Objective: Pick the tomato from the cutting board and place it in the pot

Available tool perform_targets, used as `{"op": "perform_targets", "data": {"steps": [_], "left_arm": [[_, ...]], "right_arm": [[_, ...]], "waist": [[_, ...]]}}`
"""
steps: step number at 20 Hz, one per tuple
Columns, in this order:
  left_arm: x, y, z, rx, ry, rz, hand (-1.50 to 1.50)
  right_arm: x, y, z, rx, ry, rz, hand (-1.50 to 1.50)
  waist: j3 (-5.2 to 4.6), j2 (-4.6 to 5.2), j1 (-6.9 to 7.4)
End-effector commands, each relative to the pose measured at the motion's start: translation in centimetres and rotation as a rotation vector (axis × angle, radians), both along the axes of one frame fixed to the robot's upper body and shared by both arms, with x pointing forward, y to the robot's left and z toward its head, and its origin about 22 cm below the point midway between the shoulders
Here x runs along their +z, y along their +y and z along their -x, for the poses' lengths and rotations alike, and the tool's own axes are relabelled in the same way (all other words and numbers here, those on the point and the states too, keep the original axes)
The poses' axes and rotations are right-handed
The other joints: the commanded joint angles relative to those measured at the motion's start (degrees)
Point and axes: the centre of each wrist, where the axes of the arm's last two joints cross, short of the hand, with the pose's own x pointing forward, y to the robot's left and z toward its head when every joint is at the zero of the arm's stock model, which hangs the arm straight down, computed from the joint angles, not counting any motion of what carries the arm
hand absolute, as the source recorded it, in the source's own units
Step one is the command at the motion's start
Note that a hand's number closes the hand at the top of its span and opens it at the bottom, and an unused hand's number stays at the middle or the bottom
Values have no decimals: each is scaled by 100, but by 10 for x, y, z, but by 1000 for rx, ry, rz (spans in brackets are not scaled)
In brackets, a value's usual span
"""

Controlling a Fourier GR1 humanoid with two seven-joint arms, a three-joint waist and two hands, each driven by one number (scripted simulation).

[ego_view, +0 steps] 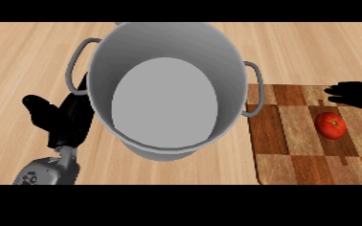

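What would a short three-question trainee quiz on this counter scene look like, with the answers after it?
1. True or false: the tomato already lies inside the pot.
2. What does the tomato rest on?
3. Which hand is nearer the tomato: A, the left hand, or B, the right hand?

Key
1. False; the pot holds nothing, and the tomato lies to its right.
2. The cutting board.
3. B; the right hand shows at the view's right edge above the tomato, while the left hand is at the pot's left side.
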Motion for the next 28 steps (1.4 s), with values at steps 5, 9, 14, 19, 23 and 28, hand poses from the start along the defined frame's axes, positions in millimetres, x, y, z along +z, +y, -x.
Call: {"op": "perform_targets", "data": {"steps": [5,9,14,19,23,28], "left_arm": [[-1,-13,-1,-5,5,10,0],[11,-9,-2,-7,15,10,0],[-1,12,2,-9,12,0,0],[15,-8,7,-9,8,-1,0],[-4,7,5,10,-2,-9,0],[3,-7,1,19,-12,3,0]], "right_arm": [[-24,13,-8,30,58,38,-150],[-42,29,-2,50,43,102,-150],[-67,32,-6,14,10,162,-150],[-75,40,-14,18,13,204,-150],[-73,36,-20,5,47,218,-150],[-77,39,-7,143,74,57,150]], "waist": [[0,-2,-20],[0,-8,-32],[0,-3,-13],[2,-3,4],[1,1,7],[-1,-13,-46]]}}
